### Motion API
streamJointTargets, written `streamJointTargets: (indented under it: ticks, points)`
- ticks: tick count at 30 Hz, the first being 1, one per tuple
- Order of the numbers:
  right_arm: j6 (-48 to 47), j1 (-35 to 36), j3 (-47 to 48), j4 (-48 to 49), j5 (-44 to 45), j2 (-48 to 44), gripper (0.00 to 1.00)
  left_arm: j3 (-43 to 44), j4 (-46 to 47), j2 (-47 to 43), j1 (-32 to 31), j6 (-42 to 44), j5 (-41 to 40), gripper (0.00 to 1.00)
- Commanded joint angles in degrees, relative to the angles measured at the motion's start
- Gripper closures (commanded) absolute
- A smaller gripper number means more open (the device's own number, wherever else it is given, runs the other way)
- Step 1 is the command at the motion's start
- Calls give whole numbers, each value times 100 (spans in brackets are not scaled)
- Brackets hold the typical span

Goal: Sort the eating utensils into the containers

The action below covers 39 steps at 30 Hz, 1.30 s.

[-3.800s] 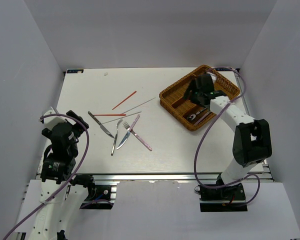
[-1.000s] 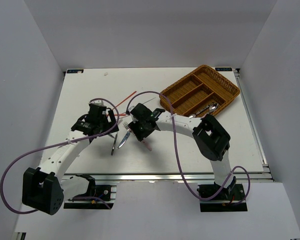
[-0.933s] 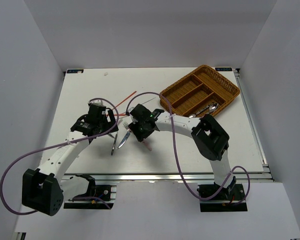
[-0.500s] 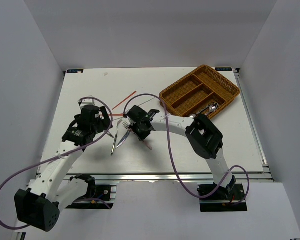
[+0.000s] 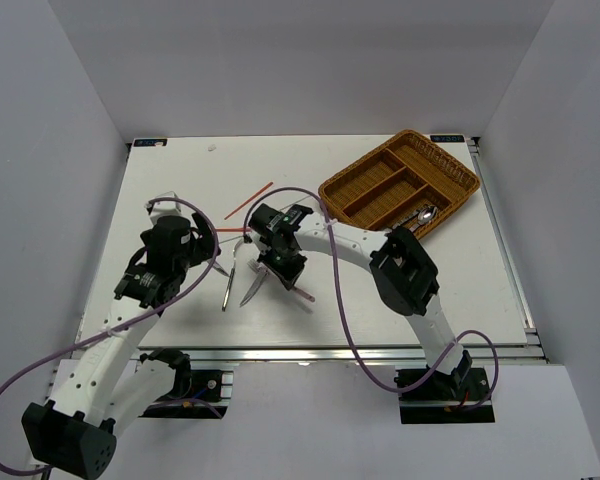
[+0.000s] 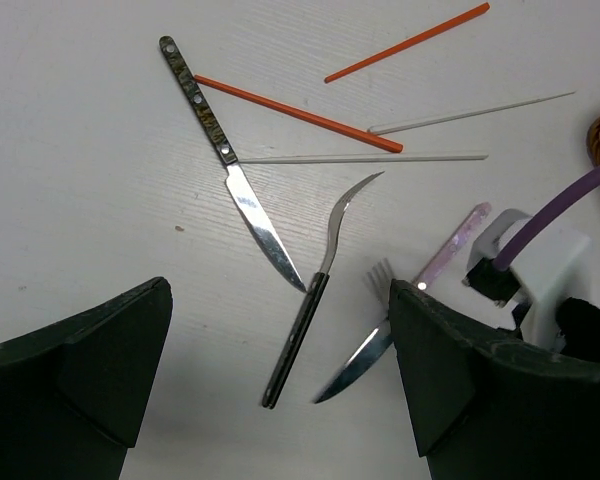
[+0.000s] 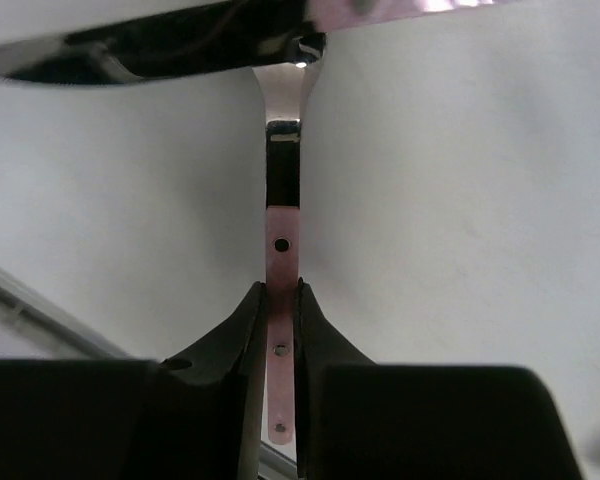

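**Figure: the fork is grasped, not yet carried.** Within the last second the right arm's fingers [image 7: 242, 335] have closed on the pink-handled fork [image 7: 281, 245]. They now pinch its riveted handle near the free end, with only the handle's thickness between them. Over the same interval the left arm has drawn back from the pile toward its own side. The left arm's fingers [image 6: 100, 360] are spread as wide as they go and hold nothing.

The fork remains among the loose utensils at mid-surface [image 5: 180, 180], well apart from the wicker tray [image 5: 395, 172] at the far right. Whether it has left the surface cannot be told. The grasp suggests that one more utensil is ready for the lift and the carry across to a compartment. The tray's nearest compartment already holds silver spoons [image 5: 420, 215].

**Surroundings.**
- A pink-handled knife [image 6: 355, 365] lies just beside the fork. In the right wrist view a bright blade crosses in front of the fork's neck, and which of the two lies on top is unclear.
- A dark-handled knife [image 6: 225, 160] and a black-handled utensil [image 6: 298, 335] lie nearby.
- Two red-orange chopsticks [image 6: 295, 113] and two pale chopsticks [image 6: 365, 157] lie beyond them.

**Obstruction.** The crossing blade is the likeliest hindrance, since a lift may drag or flip the knife. The pale chopsticks lie behind the fork.
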Motion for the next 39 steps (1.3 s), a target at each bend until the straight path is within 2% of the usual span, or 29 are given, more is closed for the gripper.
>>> streamJointTargets:
  ticks: [1, 3, 14, 17, 18, 19, 20, 21, 22, 24, 25, 27, 28, 29, 30, 32, 34, 35, 36, 37, 38, 39]
  points:
    - [-494, -26, 122, 84, -1754, -290, 100, -49, 137, -188, -35, 30, 84, 2]
    - [-530, -105, -1, 455, -2816, -405, 100, -58, 146, -214, -35, 22, 102, 2]
    - [428, -703, -45, 1448, -5422, -616, 100, -58, 111, -294, -35, 4, 23, 2]
    - [1015, -764, -729, 2579, -6388, -941, 100, -58, 111, -311, -35, -5, -4, 2]
    - [1357, -782, -1253, 3158, -6939, -1055, 100, -58, 111, -311, -35, -5, -12, 2]
    - [2213, -773, -1493, 4425, -7136, -1256, 100, -58, 102, -311, -35, -5, -21, 2]
    - [2726, -773, -1722, 5134, -7294, -1328, 100, -58, 102, -303, -35, -14, -21, 2]
    - [3880, -773, -2116, 6690, -7566, -1459, 100, -41, 102, -294, -35, -14, -47, 2]
    - [4483, -773, -2276, 7480, -7621, -1504, 100, -41, 93, -285, -35, -22, -56, 2]
    - [5599, -773, -2462, 8896, -7744, -1513, 100, -41, 75, -294, -26, -31, -91, 2]
    - [6710, -782, -2497, 10217, -7762, -1452, 100, -41, 75, -302, -35, -40, -109, 2]
    - [7911, -825, -2446, 11620, -7744, -1329, 100, -41, 67, -320, -26, -49, -135, 2]
    - [8473, -869, -2306, 12785, -7701, -1154, 100, -41, 67, -329, -26, -58, -153, 2]
    - [9410, -957, -2235, 13240, -7544, -1066, 100, -41, 58, -338, -26, -58, -170, 2]
    - [9724, -1184, -2208, 13549, -7446, -925, 100, -41, 49, -346, -35, -66, -179, 2]
    - [9833, -1475, -2321, 13449, -7105, -898, 100, -41, 49, -381, -35, -75, -206, 2]
    - [9248, -1879, -2436, 12739, -6989, -1020, 100, -58, 58, -417, -26, -75, -206, 2]
    - [8774, -1985, -2436, 11412, -6858, -1108, 100, -58, 58, -425, -26, -75, -214, 2]
    - [7508, -2160, -2341, 10494, -6769, -1309, 100, -58, 58, -434, -26, -75, -215, 2]
    - [6729, -2249, -2192, 9441, -6603, -1415, 100, -58, 67, -426, -35, -75, -215, 2]
    - [5886, -2328, -1625, 7037, -5958, -1486, 100, -58, 58, -426, -35, -75, -206, 2]
    - [4442, -2477, -1254, 5952, -5507, -1504, 100, -50, 58, -408, -26, -75, -206, 2]
